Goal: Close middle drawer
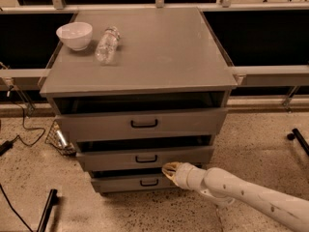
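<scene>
A grey three-drawer cabinet (140,57) stands in the middle of the camera view. The middle drawer (183,156) has a slim front and a small dark loop handle (146,158); it sticks out a little, with a dark gap above it. My gripper (168,168) is at the end of a white arm that comes in from the lower right. Its yellowish tip sits just below the middle drawer's front, right of the handle.
The top drawer (96,124) with a wider black handle is partly open. The bottom drawer (116,182) is slightly out. A white bowl (74,35) and a lying clear bottle (107,43) are on the cabinet top. Cables and a wire basket (57,139) lie on the floor at left.
</scene>
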`<action>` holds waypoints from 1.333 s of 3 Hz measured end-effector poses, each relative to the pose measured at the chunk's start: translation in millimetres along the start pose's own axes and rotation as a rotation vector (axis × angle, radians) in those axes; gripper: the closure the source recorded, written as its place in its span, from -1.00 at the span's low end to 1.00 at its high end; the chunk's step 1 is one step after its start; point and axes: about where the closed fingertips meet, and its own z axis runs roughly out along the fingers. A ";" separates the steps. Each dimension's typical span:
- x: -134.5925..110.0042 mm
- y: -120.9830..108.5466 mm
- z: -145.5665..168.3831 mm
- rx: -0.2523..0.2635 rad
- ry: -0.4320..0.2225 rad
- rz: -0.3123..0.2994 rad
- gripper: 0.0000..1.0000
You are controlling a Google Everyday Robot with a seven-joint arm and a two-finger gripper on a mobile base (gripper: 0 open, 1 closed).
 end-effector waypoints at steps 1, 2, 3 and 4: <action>1.8 9.7 -6.6 -0.096 0.034 0.045 1.00; 5.5 12.9 -8.0 -0.113 0.041 0.050 0.63; 5.5 12.9 -7.9 -0.113 0.041 0.050 0.01; 5.5 12.9 -7.9 -0.113 0.041 0.050 -0.46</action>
